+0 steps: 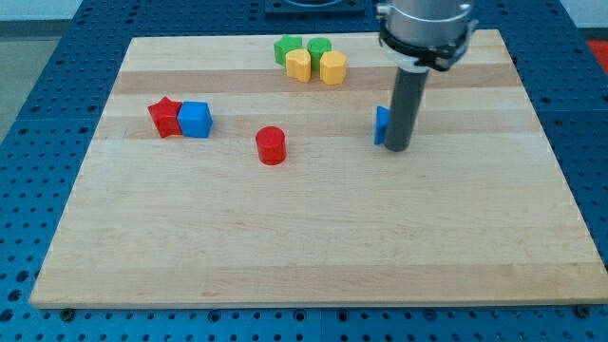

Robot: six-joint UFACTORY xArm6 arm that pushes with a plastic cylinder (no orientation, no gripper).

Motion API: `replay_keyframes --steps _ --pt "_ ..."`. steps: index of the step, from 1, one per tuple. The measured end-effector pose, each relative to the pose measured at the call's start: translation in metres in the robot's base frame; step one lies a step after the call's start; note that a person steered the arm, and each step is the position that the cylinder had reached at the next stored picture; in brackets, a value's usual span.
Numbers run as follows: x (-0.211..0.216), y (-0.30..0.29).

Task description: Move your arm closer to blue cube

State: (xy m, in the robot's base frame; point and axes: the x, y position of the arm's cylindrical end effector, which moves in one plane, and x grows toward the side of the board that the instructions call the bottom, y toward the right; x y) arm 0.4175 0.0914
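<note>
Wooden desk (313, 237) is carrying all the blocks; pale planks, smooth grain, sitting on a blue perforated base (38, 57).

Blue cube (196, 120) is sitting left of centre, touching a red star-shaped block (165, 117) on its left. My tip (398, 148) is resting well apart from it, over on the right side, just beside a second blue block (381, 125) that the rod is partly hiding; can't make out that one's shape.

No fingers on this rig, just a straight dark rod, so nothing is clenching or releasing.

Judging the step: I'm needing a long slide left across the desk. A red cylinder (271, 145) is sitting between, slightly nearer than the straight line. Passing just on its far side looks best, to avoid knocking it. Stopping short of the cube looks right too, since a nudge would likely shove it into the star.

Far edge is holding a cluster: two green blocks (288, 47) (319, 47) and two yellow blocks (299, 65) (332, 67), packed together, well off the path.

Blocks are looking matte, hard, probably sliding easily.
</note>
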Motion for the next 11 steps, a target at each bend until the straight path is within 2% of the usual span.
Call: replay_keyframes --steps 1,2,3,5,7,8,11 --pt "-0.005 -0.014" --pt "0.025 -0.028" --pt "0.073 -0.062" --pt "0.082 -0.195" --pt "0.029 -0.305" --pt "0.004 -0.338" --pt "-0.039 -0.335"
